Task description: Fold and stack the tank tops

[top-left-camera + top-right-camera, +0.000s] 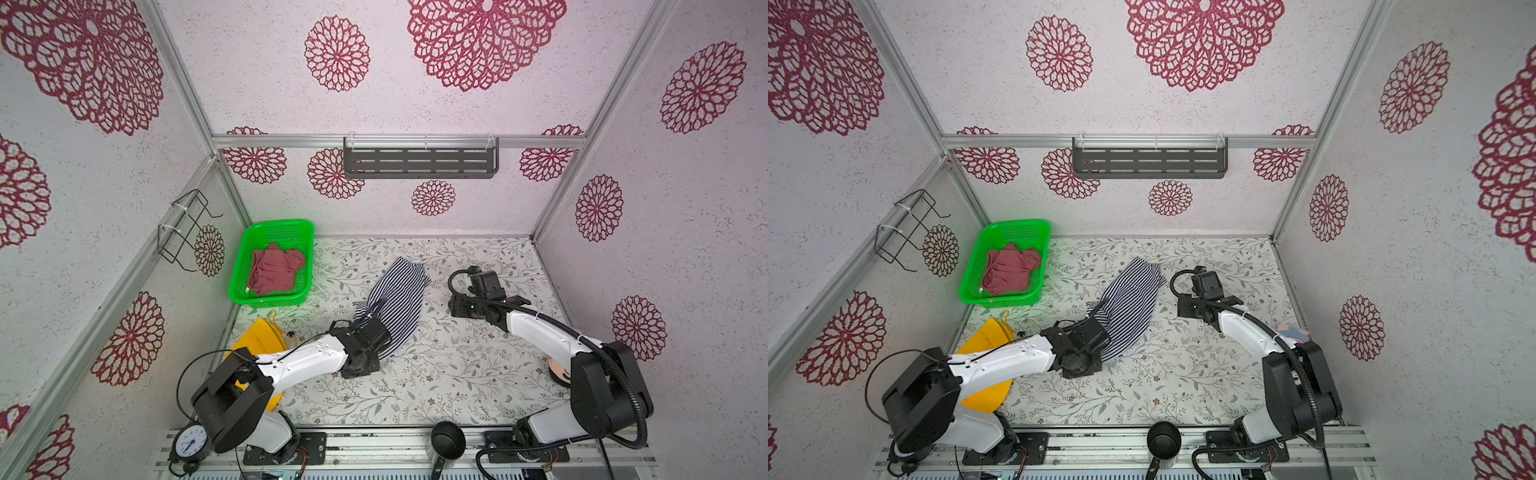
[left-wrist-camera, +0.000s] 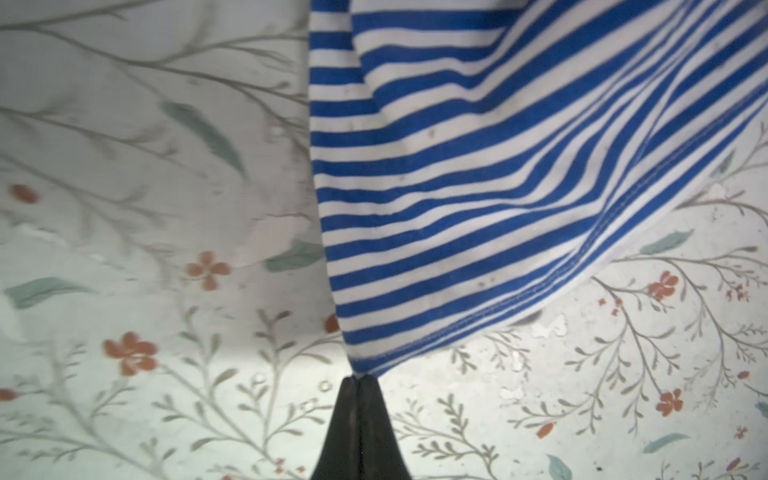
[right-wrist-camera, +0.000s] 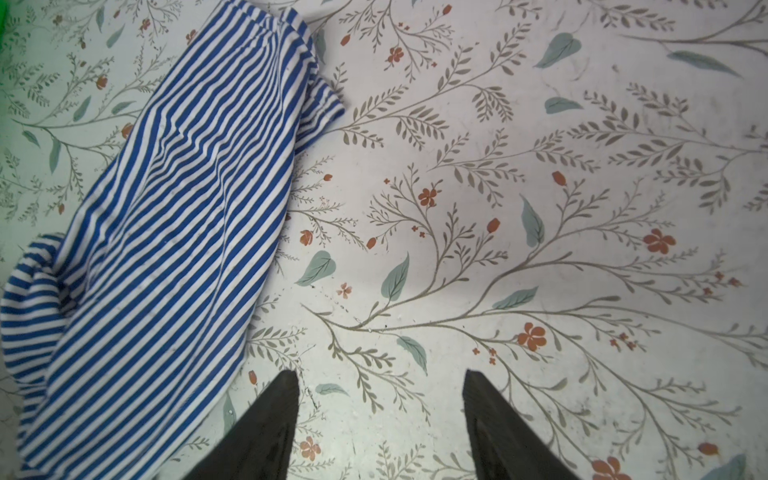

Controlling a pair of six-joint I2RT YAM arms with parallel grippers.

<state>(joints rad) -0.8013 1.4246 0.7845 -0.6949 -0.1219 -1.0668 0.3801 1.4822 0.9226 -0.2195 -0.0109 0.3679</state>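
One striped tank top (image 1: 401, 295), one rose-red tank top (image 1: 274, 272), one basket (image 1: 282, 232), one hat (image 1: 259, 336), one clock (image 1: 189, 442), perhaps one pan (image 1: 448, 440)

The table (image 1: 457, 374) is open at the front and middle right. The striped top (image 1: 399, 299) lies across the middle; the green basket (image 1: 270, 301) and yellow hat (image 1: 259, 336) block the left side

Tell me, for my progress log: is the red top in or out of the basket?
In: the red top lies crumpled inside the green basket, within its rim.
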